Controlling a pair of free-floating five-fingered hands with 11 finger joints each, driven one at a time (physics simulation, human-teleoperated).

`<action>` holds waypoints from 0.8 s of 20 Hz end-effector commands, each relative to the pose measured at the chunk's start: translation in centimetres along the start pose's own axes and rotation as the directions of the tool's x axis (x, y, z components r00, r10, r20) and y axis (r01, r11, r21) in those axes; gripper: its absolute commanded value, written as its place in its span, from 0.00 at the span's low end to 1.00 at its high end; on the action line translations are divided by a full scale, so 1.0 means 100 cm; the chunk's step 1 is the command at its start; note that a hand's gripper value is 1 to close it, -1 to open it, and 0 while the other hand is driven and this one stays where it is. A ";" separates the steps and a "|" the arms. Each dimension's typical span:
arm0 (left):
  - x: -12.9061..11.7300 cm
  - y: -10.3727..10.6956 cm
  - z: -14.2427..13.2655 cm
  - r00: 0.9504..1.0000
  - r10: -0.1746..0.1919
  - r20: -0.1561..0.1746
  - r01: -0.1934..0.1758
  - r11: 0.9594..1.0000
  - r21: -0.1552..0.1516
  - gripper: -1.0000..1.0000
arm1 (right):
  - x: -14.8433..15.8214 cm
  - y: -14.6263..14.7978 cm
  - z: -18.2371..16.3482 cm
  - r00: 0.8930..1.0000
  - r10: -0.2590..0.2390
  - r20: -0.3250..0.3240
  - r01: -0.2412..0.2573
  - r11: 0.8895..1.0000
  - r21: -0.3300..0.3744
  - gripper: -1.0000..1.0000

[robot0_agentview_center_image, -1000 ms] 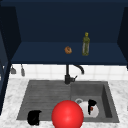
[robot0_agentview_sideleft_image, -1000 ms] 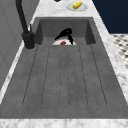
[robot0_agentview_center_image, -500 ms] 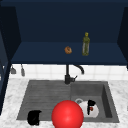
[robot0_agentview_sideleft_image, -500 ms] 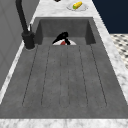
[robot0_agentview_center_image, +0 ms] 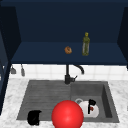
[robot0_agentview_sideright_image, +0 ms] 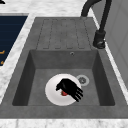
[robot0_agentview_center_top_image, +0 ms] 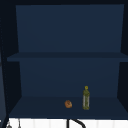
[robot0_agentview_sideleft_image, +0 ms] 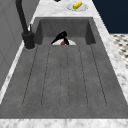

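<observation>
Inside the sink basin, a white plate holds a red bit.

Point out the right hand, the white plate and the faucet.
right hand (robot0_agentview_sideright_image: 68, 88), right side view, on its palm.
white plate (robot0_agentview_sideright_image: 53, 96), right side view, on its bare left part.
faucet (robot0_agentview_sideright_image: 99, 38), right side view, on its base.

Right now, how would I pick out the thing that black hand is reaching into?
Start at the grey sink and look into its deep basin, on the side away from the ribbed draining board. On the basin floor, next to the drain, lies a round white plate with the right hand over it. It is the only white thing in the basin.
</observation>
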 end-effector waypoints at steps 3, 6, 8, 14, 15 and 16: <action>0.000 0.000 0.000 1.000 0.000 0.000 0.000 1.000 0.000 0.50 | -0.008 0.005 0.030 0.999 -0.030 0.017 0.032 0.988 -0.152 0.00; 0.000 0.000 0.000 1.000 0.000 0.000 0.000 1.000 0.000 0.50 | -0.006 0.004 0.041 1.000 -0.024 -0.014 0.020 0.978 -0.206 0.00; 0.000 0.000 0.000 1.000 0.000 0.000 0.000 1.000 0.000 0.50 | -0.003 0.004 0.044 0.999 -0.022 -0.035 0.014 0.976 -0.217 0.00; 0.000 0.000 0.000 1.000 0.000 0.000 0.000 1.000 0.000 0.50 | 0.012 0.000 0.057 0.995 0.009 -0.103 -0.031 0.977 -0.212 0.00; 0.000 0.000 0.000 1.000 0.000 0.000 0.000 1.000 0.000 0.50 | 0.013 -0.002 0.061 0.994 0.007 -0.109 -0.031 0.977 -0.212 0.00; 0.000 0.000 0.000 1.000 0.000 0.000 0.000 1.000 0.000 0.50 | 0.015 -0.002 0.065 0.993 0.008 -0.114 -0.032 0.979 -0.204 0.00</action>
